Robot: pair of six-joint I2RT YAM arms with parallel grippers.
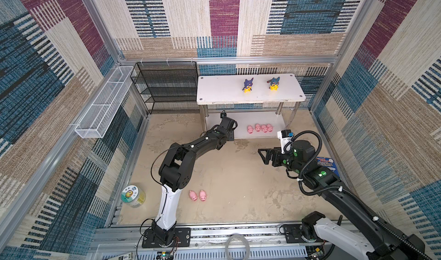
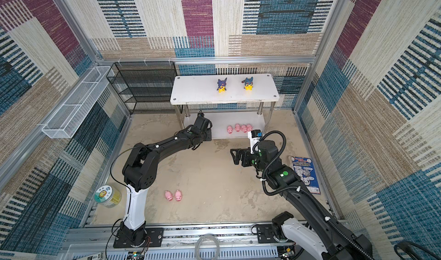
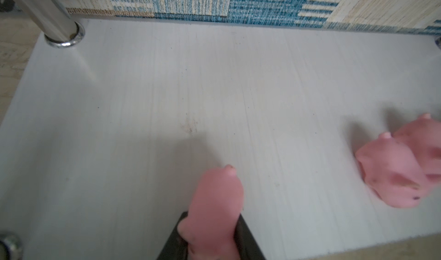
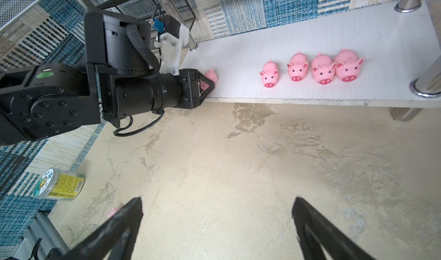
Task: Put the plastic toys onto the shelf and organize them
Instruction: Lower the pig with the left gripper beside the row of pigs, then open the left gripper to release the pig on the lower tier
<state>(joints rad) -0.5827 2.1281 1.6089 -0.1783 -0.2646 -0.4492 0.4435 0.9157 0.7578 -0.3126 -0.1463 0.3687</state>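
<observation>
Left gripper point(image 4: 207, 82) is clamping a pink pig point(image 3: 216, 199) at the shelf point(image 3: 143, 91) front edge, right gripper point(image 4: 217, 199) is idling, jaws apart, and a crooked release is risking a roll-off.

Cell evenly lit by soft overhead light.
Both top views sharp, walls point(image 1: 47, 79) bowed toward frame edges. Left wrist view hazy: pig point(image 3: 214, 206) nearest lens blurred, casting a soft shadow across shelf board point(image 3: 143, 79).

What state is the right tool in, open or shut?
Open. In the right wrist view the right tool has its fingers spread wide, with only bare floor between them and nothing held.
</observation>
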